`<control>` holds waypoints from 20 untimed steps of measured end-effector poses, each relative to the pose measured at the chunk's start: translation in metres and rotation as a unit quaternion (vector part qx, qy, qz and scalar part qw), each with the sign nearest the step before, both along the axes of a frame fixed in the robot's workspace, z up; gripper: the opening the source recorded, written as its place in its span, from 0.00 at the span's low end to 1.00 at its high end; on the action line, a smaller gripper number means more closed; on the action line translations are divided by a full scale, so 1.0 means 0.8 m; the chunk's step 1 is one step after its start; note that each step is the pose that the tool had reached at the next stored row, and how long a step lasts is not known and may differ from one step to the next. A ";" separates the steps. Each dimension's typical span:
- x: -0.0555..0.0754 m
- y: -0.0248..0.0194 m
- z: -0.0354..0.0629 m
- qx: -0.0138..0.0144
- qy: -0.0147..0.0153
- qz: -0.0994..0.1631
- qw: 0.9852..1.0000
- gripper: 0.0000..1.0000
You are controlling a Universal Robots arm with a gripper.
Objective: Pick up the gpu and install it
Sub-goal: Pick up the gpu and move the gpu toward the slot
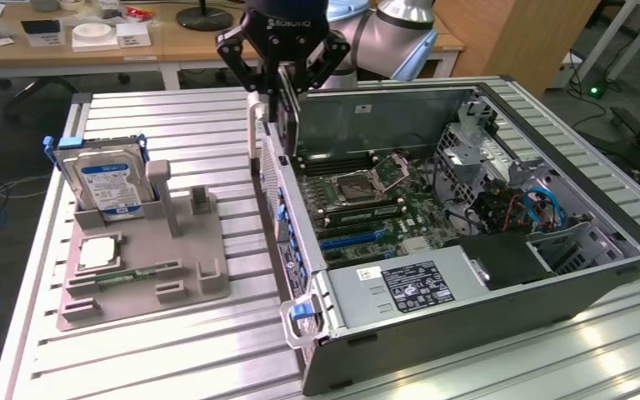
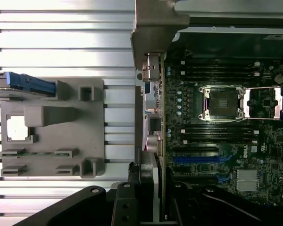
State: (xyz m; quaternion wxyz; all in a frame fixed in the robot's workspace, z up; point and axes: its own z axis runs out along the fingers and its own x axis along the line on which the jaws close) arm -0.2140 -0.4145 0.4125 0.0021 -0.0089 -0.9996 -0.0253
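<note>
My gripper point(image 1: 283, 77) is shut on the gpu point(image 1: 287, 117), a thin black card hanging edge-down with its pale metal bracket point(image 1: 257, 125) toward the exterior view's left. The card hangs above the left wall of the open computer case point(image 1: 587, 275), over the edge of the motherboard point(image 1: 370, 196). In the wrist view the gpu point(image 2: 146, 181) is seen edge-on between my fingers point(image 2: 126, 202), beside the blue expansion slots point(image 2: 198, 159). The same blue slots point(image 1: 348, 237) lie lower on the board in the exterior view.
A grey fixture tray point(image 1: 192, 283) on the slatted table holds a silver blue-labelled hard drive point(image 1: 103, 179), a processor chip point(image 1: 96, 252) and a green memory stick point(image 1: 131, 273). Inside the case are the CPU socket point(image 1: 356, 181), a power supply point(image 1: 409, 287) and blue cables point(image 1: 542, 208).
</note>
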 end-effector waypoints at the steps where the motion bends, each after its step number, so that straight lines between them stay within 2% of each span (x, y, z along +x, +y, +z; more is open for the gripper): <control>1: 0.001 0.0000 0.000 0.000 0.000 0.000 1.000 0.28; 20: 0.014 0.0000 0.000 0.000 0.000 0.000 1.000 0.28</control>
